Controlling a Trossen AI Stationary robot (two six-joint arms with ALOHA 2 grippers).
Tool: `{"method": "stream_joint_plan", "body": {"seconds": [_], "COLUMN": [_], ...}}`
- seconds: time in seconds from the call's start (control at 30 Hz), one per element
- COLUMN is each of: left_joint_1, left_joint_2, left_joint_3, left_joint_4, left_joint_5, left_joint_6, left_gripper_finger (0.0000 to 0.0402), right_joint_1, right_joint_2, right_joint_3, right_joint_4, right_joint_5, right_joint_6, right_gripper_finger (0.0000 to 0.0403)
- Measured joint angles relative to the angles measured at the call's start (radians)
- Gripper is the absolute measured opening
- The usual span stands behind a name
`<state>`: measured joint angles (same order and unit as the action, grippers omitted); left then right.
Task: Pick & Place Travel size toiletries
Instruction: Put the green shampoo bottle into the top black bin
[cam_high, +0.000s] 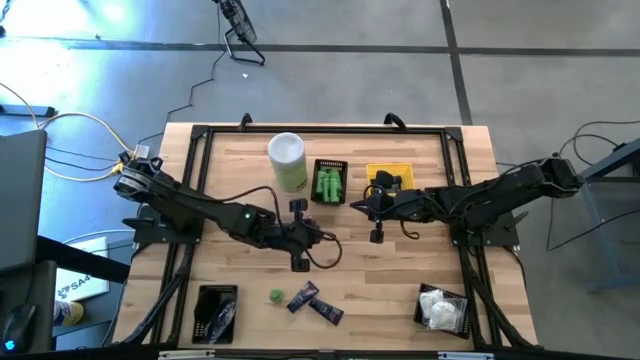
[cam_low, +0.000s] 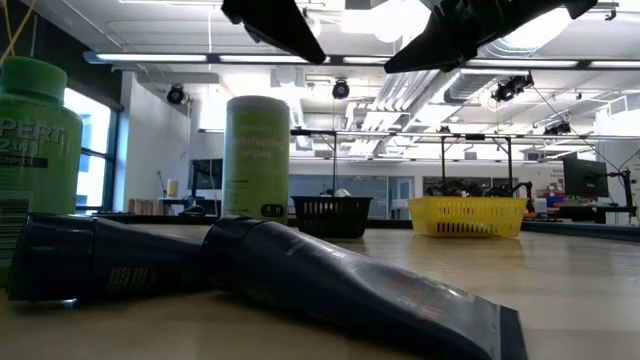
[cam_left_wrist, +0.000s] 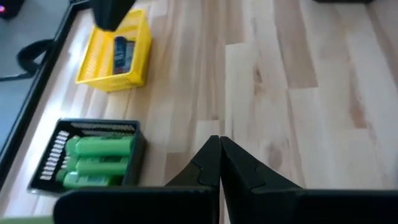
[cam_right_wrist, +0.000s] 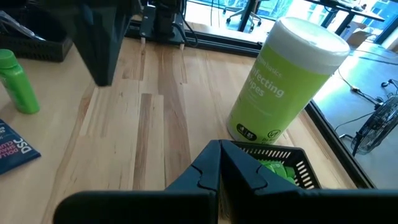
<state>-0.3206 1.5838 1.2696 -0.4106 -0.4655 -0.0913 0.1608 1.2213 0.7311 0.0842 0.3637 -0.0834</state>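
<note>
Two dark navy tubes (cam_high: 303, 297) (cam_high: 326, 311) and a small green bottle (cam_high: 275, 296) lie on the wood near the table's front edge; the tubes (cam_low: 300, 280) fill the low view's foreground. More green bottles (cam_left_wrist: 99, 162) lie in a black basket (cam_high: 330, 182), and a navy item (cam_left_wrist: 122, 53) lies in the yellow basket (cam_high: 390, 178). White packets (cam_high: 440, 308) fill a basket at the near right. My left gripper (cam_high: 318, 237) (cam_left_wrist: 219, 140) hangs shut over the table's middle, holding nothing. My right gripper (cam_high: 358, 205) (cam_right_wrist: 219, 144) hangs shut beside the yellow basket, also holding nothing.
A tall white-and-green canister (cam_high: 287, 160) stands upright at the far side, left of the black basket. Another black basket (cam_high: 216, 312) sits at the near left corner. Bare wood (cam_high: 400, 280) lies between the tubes and the packet basket.
</note>
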Motion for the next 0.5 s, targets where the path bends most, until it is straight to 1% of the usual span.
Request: {"method": "stream_joint_plan", "body": {"seconds": [0.1, 0.2, 0.37, 0.5], "left_joint_1": [0.000, 0.000, -0.002, 0.000], "left_joint_2": [-0.042, -0.106, -0.214, -0.283], "left_joint_3": [-0.027, -0.094, -0.270, -0.408], "left_joint_4": [0.015, 0.050, 0.233, 0.375], "left_joint_5": [0.016, 0.019, 0.038, 0.093], "left_joint_6": [0.009, 0.009, 0.022, 0.046], "left_gripper_finger": [0.0000, 0.0000, 0.0000, 0.0000], "right_joint_1": [0.000, 0.000, 0.000, 0.000], "right_joint_2": [0.000, 0.000, 0.000, 0.000], "right_joint_3": [0.000, 0.000, 0.000, 0.000], "right_joint_4": [-0.001, -0.006, -0.008, -0.007], "right_joint_5": [0.000, 0.000, 0.000, 0.000], "right_joint_6": [0.000, 0.001, 0.002, 0.002], "right_gripper_finger": [0.0005, 0.0005, 0.0005, 0.0005]}}
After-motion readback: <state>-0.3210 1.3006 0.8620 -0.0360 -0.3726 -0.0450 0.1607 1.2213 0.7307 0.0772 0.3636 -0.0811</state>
